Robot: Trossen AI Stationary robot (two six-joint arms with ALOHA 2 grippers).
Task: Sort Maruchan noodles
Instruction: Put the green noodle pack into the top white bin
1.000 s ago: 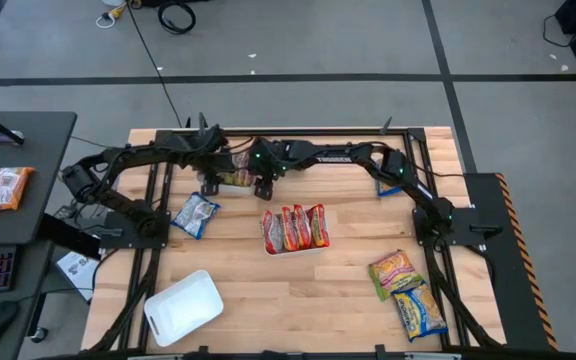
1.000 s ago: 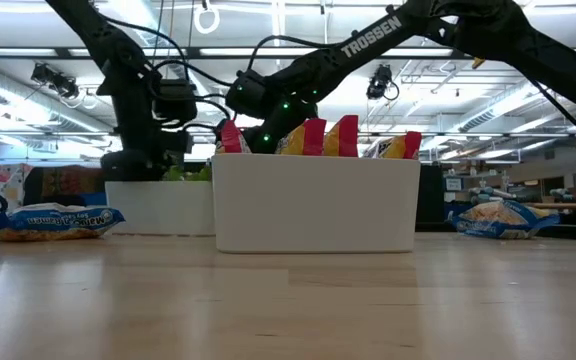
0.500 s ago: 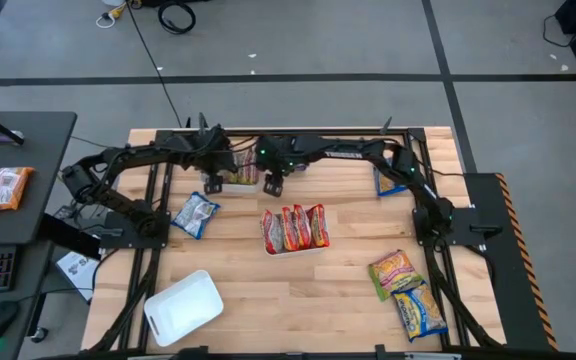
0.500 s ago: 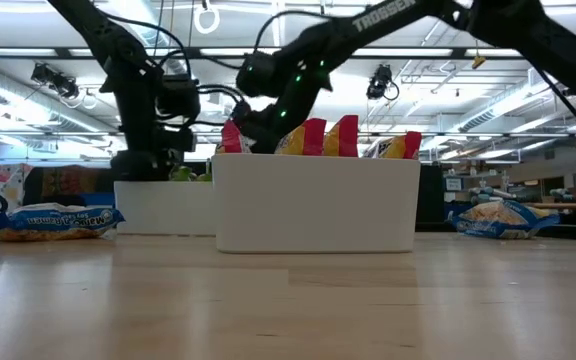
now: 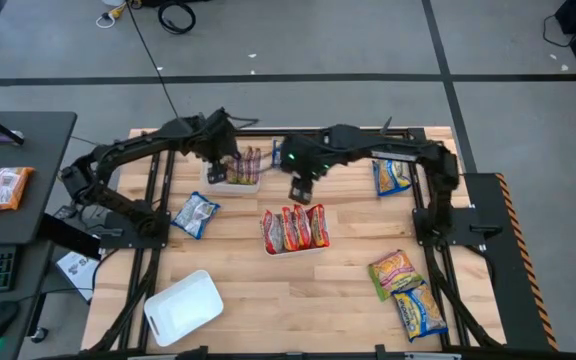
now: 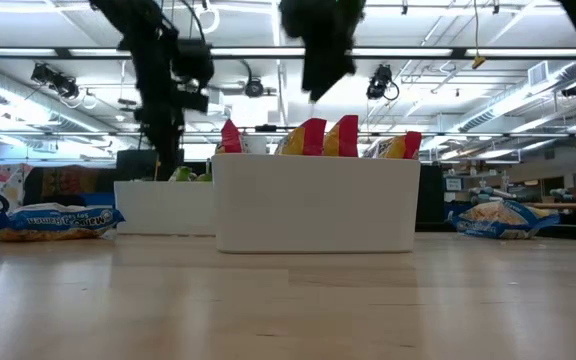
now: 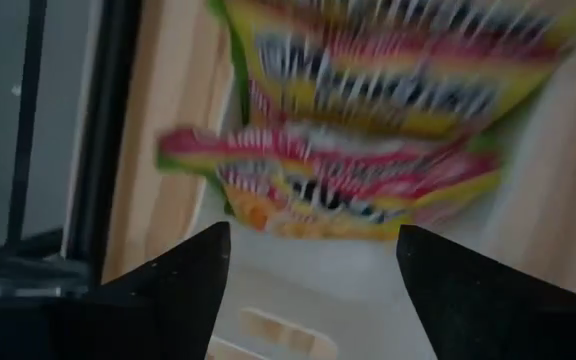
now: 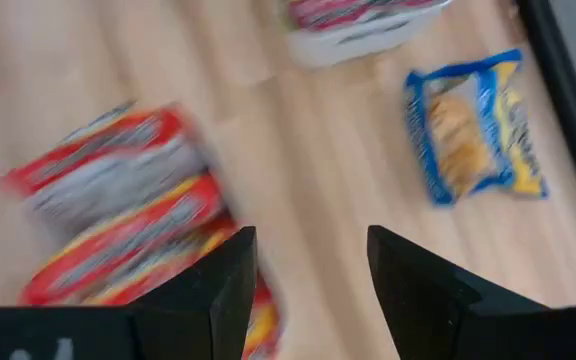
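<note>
Nearest in the high view, an empty white tray lies tilted at lower left of the bench, probably waiting for a kind not yet sorted. At lower right two yellow-orange packets lie flat and loose. Mid-frame, the middle tray holds the red-orange packets standing on edge, packed side by side so they stay upright. Just above it hangs the right end effector, its fingers apart with nothing between them; the wrist view looks down on red packets and a blue one. A blue-and-white packet lies at left, a blue-and-yellow one at upper right. Farthest, the left end effector is over the back tray, fingers spread wide and empty above the packets inside, seemingly a drop just finished.
</note>
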